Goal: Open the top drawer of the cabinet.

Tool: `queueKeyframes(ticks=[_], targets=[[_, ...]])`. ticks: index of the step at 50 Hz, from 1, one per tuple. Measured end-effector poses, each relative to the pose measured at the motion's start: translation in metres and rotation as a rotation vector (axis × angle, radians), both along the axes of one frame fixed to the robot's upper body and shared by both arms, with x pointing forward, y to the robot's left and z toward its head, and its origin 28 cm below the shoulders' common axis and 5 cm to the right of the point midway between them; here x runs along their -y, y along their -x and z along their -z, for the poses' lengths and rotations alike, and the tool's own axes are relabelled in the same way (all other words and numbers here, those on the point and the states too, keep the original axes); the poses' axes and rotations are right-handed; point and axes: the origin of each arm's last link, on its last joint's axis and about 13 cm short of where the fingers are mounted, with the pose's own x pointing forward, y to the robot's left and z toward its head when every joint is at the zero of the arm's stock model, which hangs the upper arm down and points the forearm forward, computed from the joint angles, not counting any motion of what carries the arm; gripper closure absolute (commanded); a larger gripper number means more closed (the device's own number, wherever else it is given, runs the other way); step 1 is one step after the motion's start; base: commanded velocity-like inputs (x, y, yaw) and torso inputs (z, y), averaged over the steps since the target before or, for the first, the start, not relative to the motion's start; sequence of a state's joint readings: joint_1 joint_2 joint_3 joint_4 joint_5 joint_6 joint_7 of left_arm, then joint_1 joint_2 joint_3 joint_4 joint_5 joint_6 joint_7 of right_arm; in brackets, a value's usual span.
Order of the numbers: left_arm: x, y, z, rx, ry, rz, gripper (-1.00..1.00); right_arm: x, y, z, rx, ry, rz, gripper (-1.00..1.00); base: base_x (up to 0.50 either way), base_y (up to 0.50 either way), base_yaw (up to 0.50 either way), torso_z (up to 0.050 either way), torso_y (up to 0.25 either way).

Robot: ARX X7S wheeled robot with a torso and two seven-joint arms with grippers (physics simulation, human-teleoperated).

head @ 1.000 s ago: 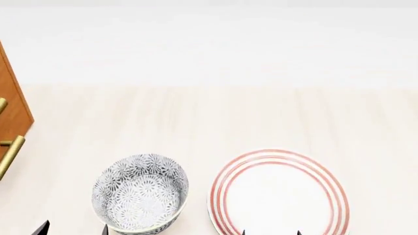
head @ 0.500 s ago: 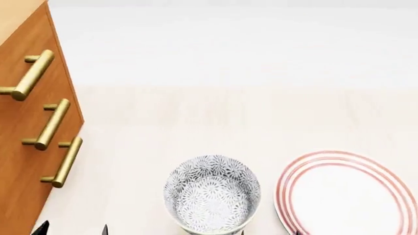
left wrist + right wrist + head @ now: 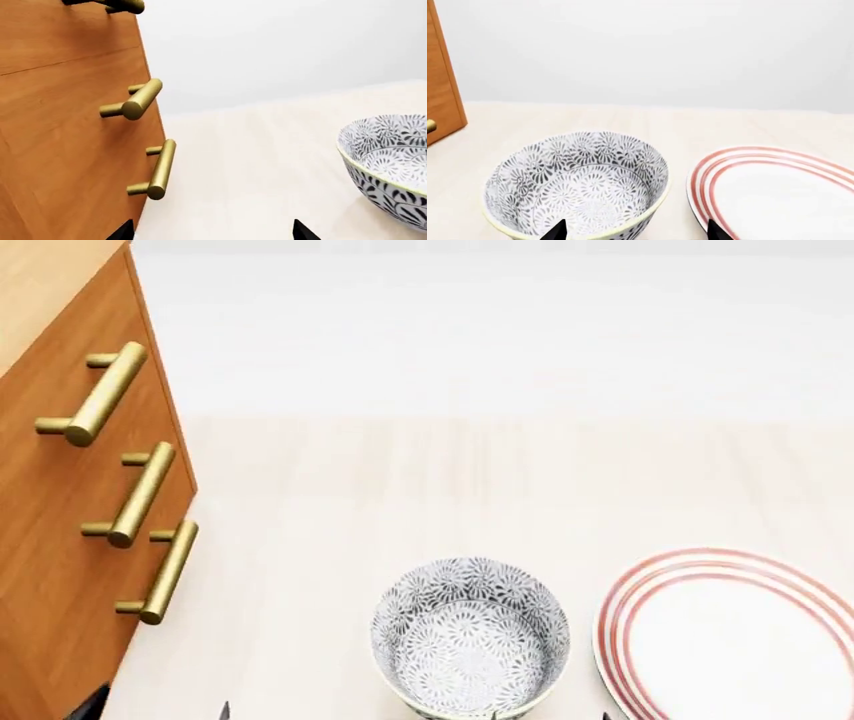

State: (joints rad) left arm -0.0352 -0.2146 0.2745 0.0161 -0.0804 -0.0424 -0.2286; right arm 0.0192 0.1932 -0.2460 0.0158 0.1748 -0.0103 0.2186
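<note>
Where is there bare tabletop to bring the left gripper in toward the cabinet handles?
Bare tabletop lies between the cabinet front and the patterned bowl, and runs on behind the bowl and the striped plate. It is tight where bowl and plate sit close together. The top drawer is shut.

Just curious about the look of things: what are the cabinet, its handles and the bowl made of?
The cabinet looks like orange-brown wood with visible grain. Its handles seem brass, matte golden metal. The bowl appears glazed ceramic with a dark-on-white floral pattern, though a render leaves this open.
</note>
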Motion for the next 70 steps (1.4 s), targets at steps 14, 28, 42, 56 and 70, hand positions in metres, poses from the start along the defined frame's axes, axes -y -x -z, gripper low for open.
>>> queueKeyframes(ticks=[14, 28, 42, 56, 70], targets=[[-0.005, -0.028, -0.017, 0.033, -0.310, 0.028, -1.00, 0.000, 0.001, 0.000, -0.008, -0.003, -0.003, -1.00, 0.00, 0.00, 0.00, 0.000, 0.000], [-0.007, -0.061, -0.040, 0.082, -0.583, 0.023, -1.00, 0.000, 0.001, 0.001, -0.015, -0.008, -0.008, -1.00, 0.00, 0.00, 0.00, 0.000, 0.000], [-0.010, -0.085, -0.058, 0.129, -0.844, 0.020, -1.00, 0.000, 0.001, 0.002, -0.024, -0.016, -0.010, -1.00, 0.00, 0.00, 0.00, 0.000, 0.000], [-0.018, -0.092, -0.071, 0.165, -1.049, 0.014, -1.00, 0.000, 0.000, 0.002, -0.029, -0.020, -0.005, -1.00, 0.00, 0.00, 0.00, 0.000, 0.000], [-0.026, -0.094, -0.090, 0.199, -1.196, -0.009, -1.00, 0.000, -0.001, 0.003, -0.033, -0.021, -0.004, -1.00, 0.00, 0.00, 0.00, 0.000, 0.000]])
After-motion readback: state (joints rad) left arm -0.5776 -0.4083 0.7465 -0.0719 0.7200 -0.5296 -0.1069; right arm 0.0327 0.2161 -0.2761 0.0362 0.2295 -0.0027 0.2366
